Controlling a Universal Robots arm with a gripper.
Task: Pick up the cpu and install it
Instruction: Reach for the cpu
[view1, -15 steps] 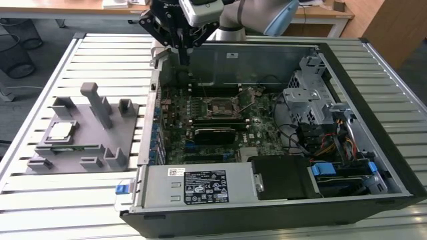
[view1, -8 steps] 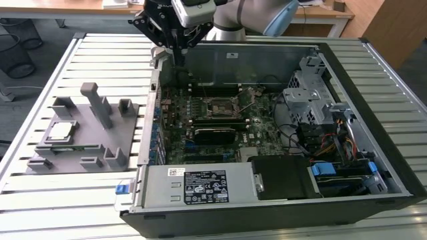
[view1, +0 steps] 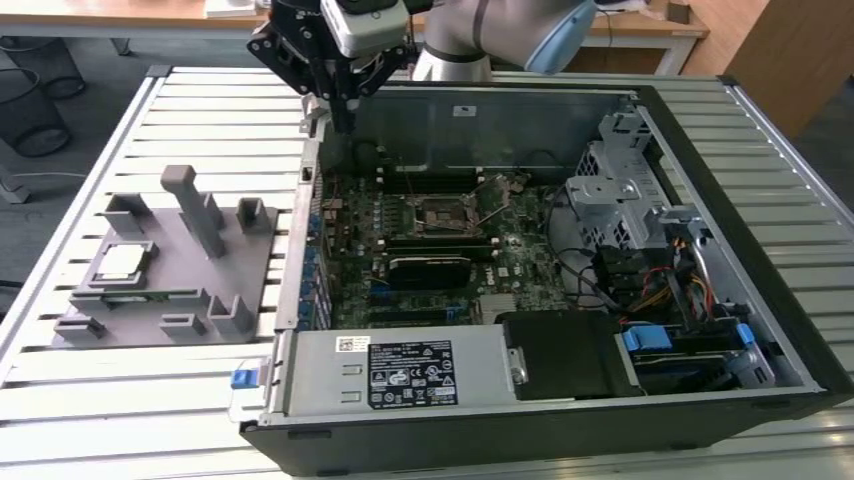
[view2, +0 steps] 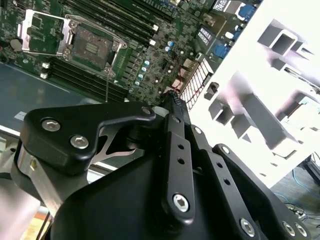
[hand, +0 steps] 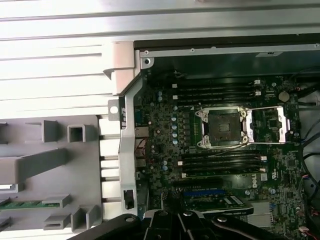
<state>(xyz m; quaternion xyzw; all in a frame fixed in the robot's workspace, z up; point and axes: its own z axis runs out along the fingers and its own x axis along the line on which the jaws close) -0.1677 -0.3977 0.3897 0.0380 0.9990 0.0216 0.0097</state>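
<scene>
From where I stand, the job looks to be at its opening step. The cpu (view1: 123, 262) lies flat in its pocket on the grey fixture (view1: 174, 275) at the exterior view's left, silvery top up, not yet picked. The pincer (view1: 344, 122) hangs well apart from it, in the upper middle of that frame, over the far left corner of the open computer case (view1: 534, 435). It carries nothing that I can make out, and it is closed.

Inside the case the socket (view1: 447, 212) sits bare at the centre of the board (view1: 360, 260), its retaining frame (hand: 270, 125) swung open, ready to receive the cpu. My guess is that a grasp here calls for care. The cpu is thin and low in its recess, so the pincer would have to come down square over it and catch it by the edges.

Fixture and case rest side by side on a counter (view1: 200, 120) of pale metal slats. Beyond it are wooden desks (view1: 134, 20), a wire basket (view1: 34, 95) on the grey floor (view1: 54, 180) at upper left, and a wooden cabinet (view1: 787, 50) at upper right.
</scene>
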